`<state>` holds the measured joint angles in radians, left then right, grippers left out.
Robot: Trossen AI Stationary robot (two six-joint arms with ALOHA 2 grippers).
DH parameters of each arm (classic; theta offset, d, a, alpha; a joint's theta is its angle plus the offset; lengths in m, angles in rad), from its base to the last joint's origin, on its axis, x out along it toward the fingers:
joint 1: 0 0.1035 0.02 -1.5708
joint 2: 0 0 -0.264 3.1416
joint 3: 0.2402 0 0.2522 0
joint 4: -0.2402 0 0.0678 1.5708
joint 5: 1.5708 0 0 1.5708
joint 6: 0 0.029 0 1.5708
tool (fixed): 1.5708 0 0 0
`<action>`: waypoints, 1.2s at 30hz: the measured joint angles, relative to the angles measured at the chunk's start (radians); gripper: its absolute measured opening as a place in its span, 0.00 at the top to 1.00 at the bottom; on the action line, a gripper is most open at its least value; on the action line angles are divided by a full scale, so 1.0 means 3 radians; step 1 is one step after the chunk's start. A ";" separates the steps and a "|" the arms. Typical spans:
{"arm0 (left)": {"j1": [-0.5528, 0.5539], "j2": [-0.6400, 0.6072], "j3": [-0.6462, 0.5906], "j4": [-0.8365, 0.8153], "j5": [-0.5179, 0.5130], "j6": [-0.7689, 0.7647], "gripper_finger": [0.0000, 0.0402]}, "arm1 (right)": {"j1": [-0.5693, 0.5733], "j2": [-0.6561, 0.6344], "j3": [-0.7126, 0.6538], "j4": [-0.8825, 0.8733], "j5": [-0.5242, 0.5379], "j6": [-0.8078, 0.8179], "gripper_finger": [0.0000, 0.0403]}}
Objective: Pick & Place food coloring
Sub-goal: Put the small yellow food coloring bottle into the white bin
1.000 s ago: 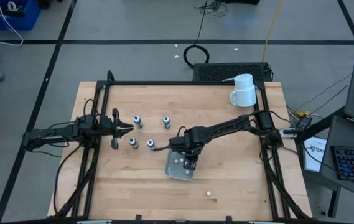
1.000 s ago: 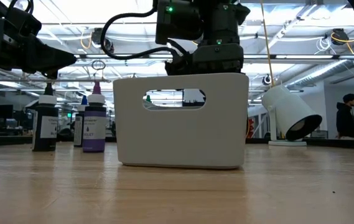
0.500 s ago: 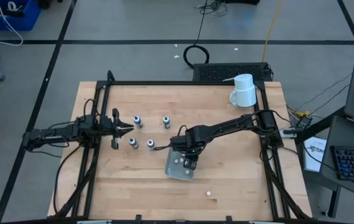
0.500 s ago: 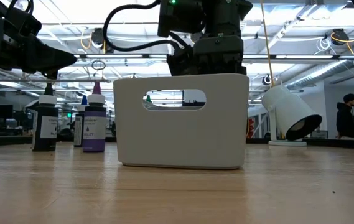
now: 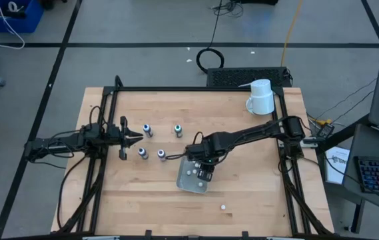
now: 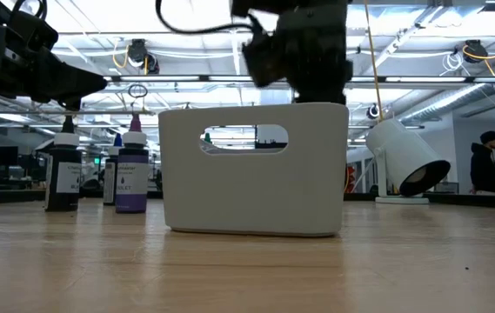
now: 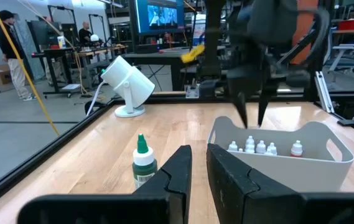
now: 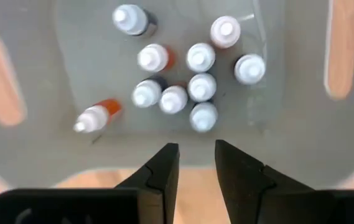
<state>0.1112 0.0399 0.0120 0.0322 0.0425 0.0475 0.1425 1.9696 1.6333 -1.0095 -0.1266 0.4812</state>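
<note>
- Four food coloring bottles (image 5: pixel 143 153) stand upright on the bench (image 5: pixel 256 187), well apart from each other, between the left arm and the white bin (image 5: pixel 194 179); about ten more sit inside the bin, all upright.
- They look light, rigid and smooth, narrow at the nozzle cap, so likely easy to tip; my judgement is to grip across the body, low, not the cap.
- The right pincer (image 8: pixel 195 163) hangs just above the bin, its fingers a narrow gap apart and holding nothing.
- The left pincer (image 5: pixel 134 137) waits beside the standing bottles, nearly closed and empty.
- A white lamp stands at the far corner.
</note>
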 joint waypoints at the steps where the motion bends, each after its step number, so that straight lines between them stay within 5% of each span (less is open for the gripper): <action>1: 0.0000 0.0000 0.0000 -0.0002 0.0000 0.0001 0.86 | 0.0025 -0.0040 0.0000 -0.0025 0.0000 0.0064 0.77; 9: 0.0000 0.0001 0.0000 -0.0003 0.0000 0.0001 0.86 | 0.0608 -0.0385 0.0004 -0.0468 -0.0029 0.1238 0.77; 17: -0.0001 0.0000 0.0000 -0.0004 0.0000 0.0001 0.86 | 0.1257 -0.0266 -0.0062 -0.0386 0.0068 0.2396 0.77; 36: 0.0000 0.0000 0.0000 0.0001 0.0000 0.0001 0.86 | 0.1646 0.0044 -0.0086 0.0067 0.0443 0.2562 0.77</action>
<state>0.1112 0.0399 0.0120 0.0324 0.0425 0.0479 0.6361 1.9827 1.6074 -0.9893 0.0063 1.2497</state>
